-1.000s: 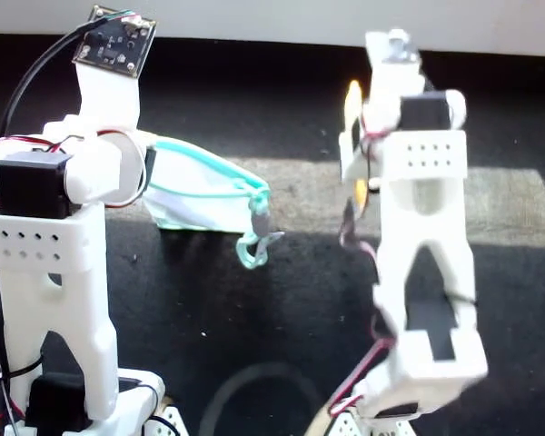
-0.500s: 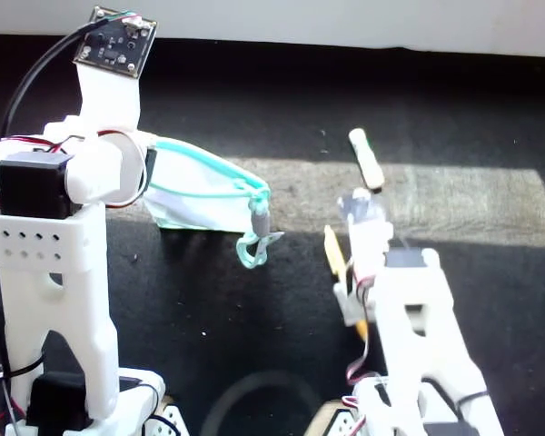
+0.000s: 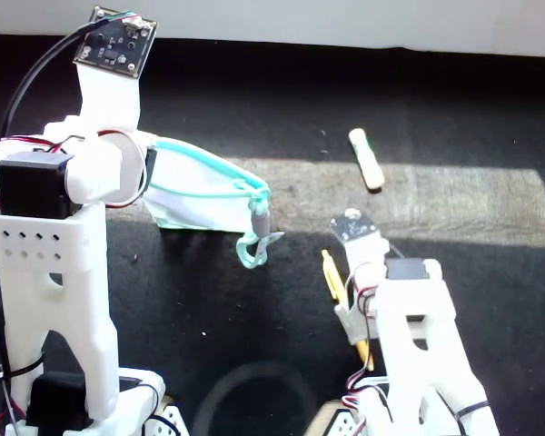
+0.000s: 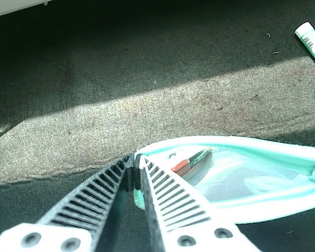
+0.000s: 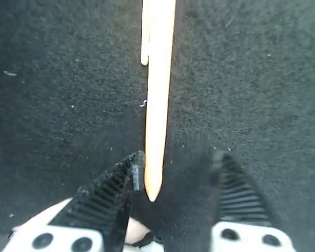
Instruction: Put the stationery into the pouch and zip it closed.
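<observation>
The mint-edged mesh pouch (image 3: 209,195) lies open on the dark mat, with a red and green pen (image 4: 191,160) inside it. My left gripper (image 4: 132,167) is shut on the pouch's rim (image 4: 163,147) at one end. A yellow pen (image 5: 157,94) lies lengthwise on the mat, its near tip against one finger (image 5: 127,176) of my right gripper (image 5: 177,168), which is open and low over the mat. From above, the yellow pen (image 3: 331,272) sits just left of the right arm. A white stick (image 3: 366,159) lies farther back in the sunlit strip.
The pouch's zipper pull and mint loop (image 3: 254,245) hang off its right end. A pale sunlit band (image 3: 490,200) crosses the mat. A dark cable loop (image 3: 254,391) lies near the front between the two arm bases.
The right arm has come down from high over the far side to low near the front. The yellow pen shows beside it throughout, and the white stick is now uncovered. The left arm is still.
</observation>
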Controlling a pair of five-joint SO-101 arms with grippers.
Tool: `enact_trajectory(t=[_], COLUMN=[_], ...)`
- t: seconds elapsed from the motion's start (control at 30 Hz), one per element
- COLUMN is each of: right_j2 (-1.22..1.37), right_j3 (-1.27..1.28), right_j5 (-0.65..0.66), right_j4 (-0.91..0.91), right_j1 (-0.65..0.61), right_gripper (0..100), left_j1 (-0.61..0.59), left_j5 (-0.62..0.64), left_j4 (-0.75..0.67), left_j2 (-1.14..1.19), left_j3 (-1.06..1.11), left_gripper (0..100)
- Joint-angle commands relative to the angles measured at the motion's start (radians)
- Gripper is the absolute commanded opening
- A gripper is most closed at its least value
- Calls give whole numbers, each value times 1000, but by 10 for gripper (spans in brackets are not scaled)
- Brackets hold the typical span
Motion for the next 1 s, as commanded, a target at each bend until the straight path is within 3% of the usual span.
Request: enact_trajectory(t=[0.0, 0.17, 0.4, 0.67, 0.97], right_j2=[-19, -7, 156, 556, 829], right_j3=[-168, -300, -317, -512, -657], right_j5=[6, -163, -253, -278, -278], right_j4=[68, 15, -74, -97, -107], right_j1=[7, -38, -208, -202, -200], right_gripper=[289, 217, 202, 202, 198], left_j1=[39, 39, 39, 36, 36], left_j5=[12, 12, 12, 12, 12], left_j4=[21, 20, 21, 23, 23], left_j2=[5, 5, 5, 5, 5], left_j3=[27, 27, 27, 27, 27], left_gripper=[9, 9, 9, 9, 9])
